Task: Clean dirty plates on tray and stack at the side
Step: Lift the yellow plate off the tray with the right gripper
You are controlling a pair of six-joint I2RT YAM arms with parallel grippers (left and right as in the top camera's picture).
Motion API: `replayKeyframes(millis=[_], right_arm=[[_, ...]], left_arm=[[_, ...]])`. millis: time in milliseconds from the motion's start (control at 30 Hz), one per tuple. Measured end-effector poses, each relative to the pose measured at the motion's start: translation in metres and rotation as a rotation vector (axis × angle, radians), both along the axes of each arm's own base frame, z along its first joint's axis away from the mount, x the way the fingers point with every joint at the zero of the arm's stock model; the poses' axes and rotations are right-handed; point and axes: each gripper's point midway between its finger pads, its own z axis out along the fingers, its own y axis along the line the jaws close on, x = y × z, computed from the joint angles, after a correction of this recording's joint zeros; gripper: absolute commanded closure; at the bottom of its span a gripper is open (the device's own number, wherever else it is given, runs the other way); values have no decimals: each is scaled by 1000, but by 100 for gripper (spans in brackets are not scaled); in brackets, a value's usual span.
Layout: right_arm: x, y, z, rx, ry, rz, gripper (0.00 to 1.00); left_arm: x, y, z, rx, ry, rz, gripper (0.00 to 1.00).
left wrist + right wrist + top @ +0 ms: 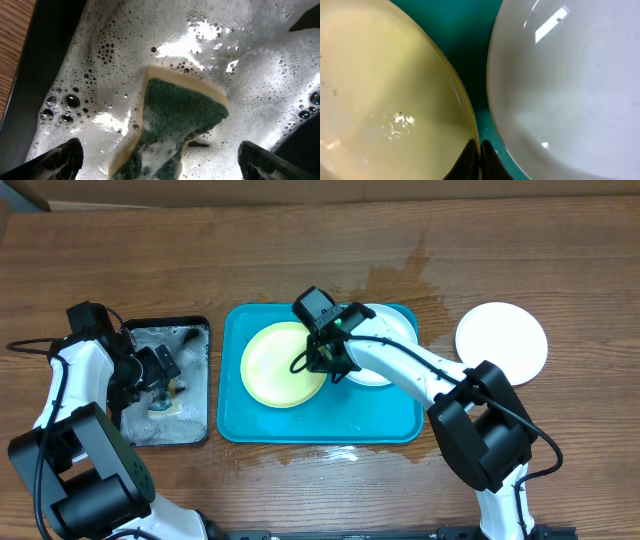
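Observation:
The turquoise tray (pixel 395 425) holds a pale yellow-green plate (pixel 275 365) on the left and a white plate (pixel 385 330) on the right. A second white plate (pixel 502 342) lies on the table right of the tray. My right gripper (pixel 328 360) is shut on the right rim of the yellow-green plate (pixel 380 100), with the white plate (pixel 570 95) just beside it. My left gripper (pixel 165 385) hangs open over a green-and-yellow sponge (pixel 177 115) lying in foam, one finger on each side of it (pixel 160 160).
A black tray (pixel 198 435) full of soapy foam sits left of the turquoise tray. A wet patch (pixel 400 280) darkens the wood behind the turquoise tray. The table's far edge runs along the top.

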Motion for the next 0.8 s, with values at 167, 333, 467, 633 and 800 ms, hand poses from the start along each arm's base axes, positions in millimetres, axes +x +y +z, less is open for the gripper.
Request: replayKeyframes(millis=[167, 333, 467, 633, 800], right_arm=[[8, 6, 23, 2, -28, 43, 96], [15, 11, 39, 12, -51, 59, 96], [15, 15, 45, 27, -51, 78, 96], [14, 24, 52, 71, -43, 98, 96], [17, 29, 60, 92, -55, 108, 96]], left_arm=[[0, -1, 0, -3, -1, 0, 0], [0, -1, 0, -3, -1, 0, 0], [0, -1, 0, -3, -2, 0, 0], [0, -1, 0, -3, -1, 0, 0], [0, -1, 0, -3, -1, 0, 0]])
